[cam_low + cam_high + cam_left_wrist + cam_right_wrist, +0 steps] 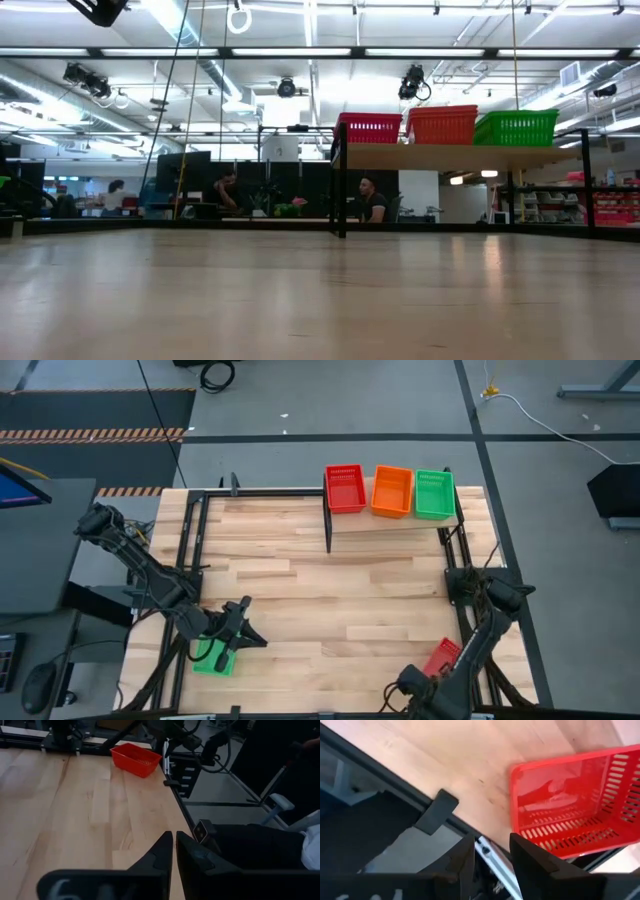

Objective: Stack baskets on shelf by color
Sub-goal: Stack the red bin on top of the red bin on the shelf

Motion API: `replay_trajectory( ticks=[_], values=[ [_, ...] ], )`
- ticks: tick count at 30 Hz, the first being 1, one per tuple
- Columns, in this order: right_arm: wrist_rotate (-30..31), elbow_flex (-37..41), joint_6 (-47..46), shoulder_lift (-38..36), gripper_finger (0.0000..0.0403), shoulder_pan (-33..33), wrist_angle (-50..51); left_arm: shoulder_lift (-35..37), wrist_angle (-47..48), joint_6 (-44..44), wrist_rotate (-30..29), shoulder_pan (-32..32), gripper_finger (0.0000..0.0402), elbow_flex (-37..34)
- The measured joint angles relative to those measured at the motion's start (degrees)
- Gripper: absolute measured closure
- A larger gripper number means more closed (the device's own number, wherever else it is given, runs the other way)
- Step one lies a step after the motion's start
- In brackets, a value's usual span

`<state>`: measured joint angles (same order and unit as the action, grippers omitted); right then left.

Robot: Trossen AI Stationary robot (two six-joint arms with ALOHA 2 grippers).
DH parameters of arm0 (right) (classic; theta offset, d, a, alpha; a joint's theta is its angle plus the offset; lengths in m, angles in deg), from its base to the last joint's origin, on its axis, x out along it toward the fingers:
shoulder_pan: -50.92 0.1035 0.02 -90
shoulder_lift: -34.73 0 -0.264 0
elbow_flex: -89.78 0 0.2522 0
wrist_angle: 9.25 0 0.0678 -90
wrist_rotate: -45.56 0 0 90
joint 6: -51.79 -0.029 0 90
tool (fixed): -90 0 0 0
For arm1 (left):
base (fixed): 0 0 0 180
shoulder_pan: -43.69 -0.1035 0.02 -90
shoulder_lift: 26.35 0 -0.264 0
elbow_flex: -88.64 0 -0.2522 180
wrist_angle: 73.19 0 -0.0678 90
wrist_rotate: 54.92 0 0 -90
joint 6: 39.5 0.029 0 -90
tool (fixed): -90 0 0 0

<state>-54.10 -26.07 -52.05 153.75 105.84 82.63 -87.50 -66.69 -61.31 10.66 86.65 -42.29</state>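
Note:
The shelf (pixel 400 520) stands at the table's far right and carries red (pixel 345 488), orange (pixel 391 491) and green (pixel 434 493) baskets side by side; they also show in the low view (pixel 440 124). A green basket (pixel 212 657) lies on the table at the near left, partly under my left arm. A red basket (pixel 441 657) lies at the near right beside my right arm. My left gripper (pixel 174 845) is shut and empty just right of the green basket (pixel 245 630). My right gripper (pixel 490 850) is open and empty over the table's near edge (pixel 405 685), short of the red basket (pixel 580 805).
A black metal frame (pixel 190 560) runs along the table's left, far and right edges. The middle of the wooden tabletop (pixel 330 600) holds nothing. People sit in the room beyond the table (pixel 372 203).

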Motion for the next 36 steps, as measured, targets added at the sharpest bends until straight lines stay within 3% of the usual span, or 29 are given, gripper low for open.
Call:
replay_trajectory(
  ticks=[4, 11, 26, 30, 36],
  values=[
    [3.3, 0.0, -2.0, 0.0, 0.0273, 1.5, 1.4, 0.0, -0.1, 0.0, 0.0, 0.0, 0.0373, 0.0],
    [3.6, 1.5, -3.8, 0.0, 0.0273, 2.7, 1.1, 0.0, -0.2, 0.3, 0.0, -0.1, 0.0375, 0.0],
    [3.8, 14.9, -2.4, 0.0, 0.0272, 2.8, -16.0, 0.0, -2.0, 0.6, -0.2, -0.1, 0.0376, 0.0],
    [1.6, 18.8, 0.4, 0.0, 0.0273, 2.8, -20.8, 0.0, -2.2, 1.5, -3.7, -0.1, 0.0372, 0.0],
    [-0.5, 20.2, 4.3, 0.0, 0.0314, 2.3, -21.7, 0.0, -2.6, 1.4, -6.4, -0.1, 0.0372, 0.0]
  ],
)
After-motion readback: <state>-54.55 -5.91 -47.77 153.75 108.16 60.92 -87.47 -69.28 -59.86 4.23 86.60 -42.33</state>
